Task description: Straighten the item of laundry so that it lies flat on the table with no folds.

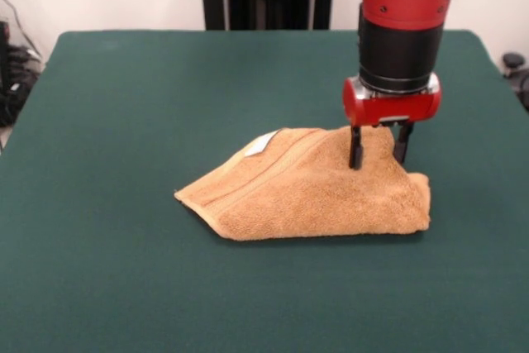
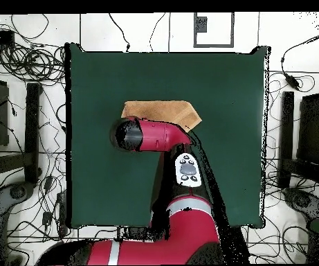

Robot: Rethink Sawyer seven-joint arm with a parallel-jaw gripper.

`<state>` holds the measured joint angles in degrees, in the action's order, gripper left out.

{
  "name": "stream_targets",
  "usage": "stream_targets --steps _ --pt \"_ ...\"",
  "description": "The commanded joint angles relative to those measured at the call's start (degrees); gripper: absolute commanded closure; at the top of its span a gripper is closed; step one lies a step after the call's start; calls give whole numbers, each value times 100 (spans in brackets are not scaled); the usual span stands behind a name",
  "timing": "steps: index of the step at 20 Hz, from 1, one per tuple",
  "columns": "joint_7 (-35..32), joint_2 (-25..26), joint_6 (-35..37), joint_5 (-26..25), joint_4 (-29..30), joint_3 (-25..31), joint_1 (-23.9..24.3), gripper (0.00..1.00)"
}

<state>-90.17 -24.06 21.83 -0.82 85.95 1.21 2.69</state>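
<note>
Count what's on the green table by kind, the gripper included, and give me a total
Towels: 1, the orange-tan towel, bunched and folded, with a white tag
Grippers: 1, the gripper, its fingers either side of a raised part of the towel
Total: 2

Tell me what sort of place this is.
Probably a robotics lab or test cell, not a home. A red arm works a towel on a green cloth table, and cables sprawl over the white floor around it.
</note>
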Motion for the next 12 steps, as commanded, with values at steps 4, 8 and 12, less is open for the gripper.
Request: stream_targets --steps 4,8,12 --pt "-266 241 497 -337 -125 190 96 0" --pt "-365 176 266 -351 -3 229 105 0" --pt "-793 -90 -242 -370 230 -92 -122 0"
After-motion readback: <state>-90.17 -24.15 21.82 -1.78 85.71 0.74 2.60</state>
